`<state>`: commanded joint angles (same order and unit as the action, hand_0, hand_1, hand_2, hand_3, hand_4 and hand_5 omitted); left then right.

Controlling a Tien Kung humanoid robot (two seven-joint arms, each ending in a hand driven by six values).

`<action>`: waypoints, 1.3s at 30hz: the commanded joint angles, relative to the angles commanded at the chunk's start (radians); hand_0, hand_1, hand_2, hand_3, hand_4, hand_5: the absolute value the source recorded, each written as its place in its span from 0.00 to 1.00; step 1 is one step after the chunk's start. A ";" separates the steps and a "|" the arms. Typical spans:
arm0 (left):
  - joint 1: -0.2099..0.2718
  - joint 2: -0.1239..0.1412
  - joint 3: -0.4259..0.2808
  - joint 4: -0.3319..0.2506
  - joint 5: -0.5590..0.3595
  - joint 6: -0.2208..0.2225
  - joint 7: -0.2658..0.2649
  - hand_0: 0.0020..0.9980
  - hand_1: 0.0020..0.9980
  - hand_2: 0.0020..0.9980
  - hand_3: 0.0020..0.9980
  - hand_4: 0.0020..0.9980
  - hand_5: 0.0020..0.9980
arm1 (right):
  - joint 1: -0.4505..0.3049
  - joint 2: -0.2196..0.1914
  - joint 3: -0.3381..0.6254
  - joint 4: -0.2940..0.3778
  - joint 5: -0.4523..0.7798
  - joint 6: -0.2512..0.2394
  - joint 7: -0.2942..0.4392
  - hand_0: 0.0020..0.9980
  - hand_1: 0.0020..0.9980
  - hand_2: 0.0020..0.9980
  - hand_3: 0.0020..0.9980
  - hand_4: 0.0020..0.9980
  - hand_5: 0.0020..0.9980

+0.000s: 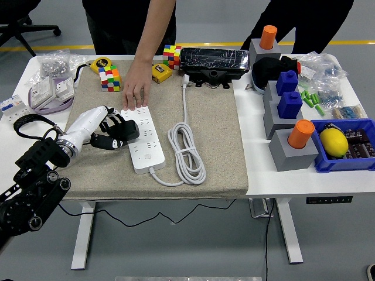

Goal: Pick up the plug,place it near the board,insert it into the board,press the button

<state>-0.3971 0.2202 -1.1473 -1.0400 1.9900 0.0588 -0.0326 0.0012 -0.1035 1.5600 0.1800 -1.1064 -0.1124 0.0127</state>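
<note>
Left of centre, the left hand [105, 130] grasps the black plug [130, 130] over the white power strip [144, 139], whose far end a person's hand [135, 88] presses down.

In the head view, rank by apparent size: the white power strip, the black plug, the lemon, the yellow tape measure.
1. Power strip, clearly largest.
2. Lemon.
3. Plug and tape measure look alike; the robot hand partly hides the plug, so unranked.

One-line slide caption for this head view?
Robot's left hand holds the black plug against the white power strip while a person's hand steadies its far end.
</note>
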 joint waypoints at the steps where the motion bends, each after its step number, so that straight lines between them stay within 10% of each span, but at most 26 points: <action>1: -0.001 0.001 0.000 0.002 0.001 0.000 0.000 0.37 0.40 0.30 0.49 0.73 0.00 | 0.000 0.000 0.000 0.000 0.000 0.000 0.000 0.83 0.80 0.79 0.81 1.00 1.00; 39: -0.031 0.044 0.064 0.017 0.008 -0.001 -0.006 0.38 0.45 0.34 0.51 0.76 0.00 | 0.006 -0.010 -0.012 0.000 0.015 0.000 -0.001 0.83 0.80 0.79 0.81 1.00 1.00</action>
<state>-0.4280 0.2638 -1.0830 -1.0227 1.9980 0.0580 -0.0381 0.0074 -0.1134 1.5480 0.1800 -1.0914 -0.1128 0.0112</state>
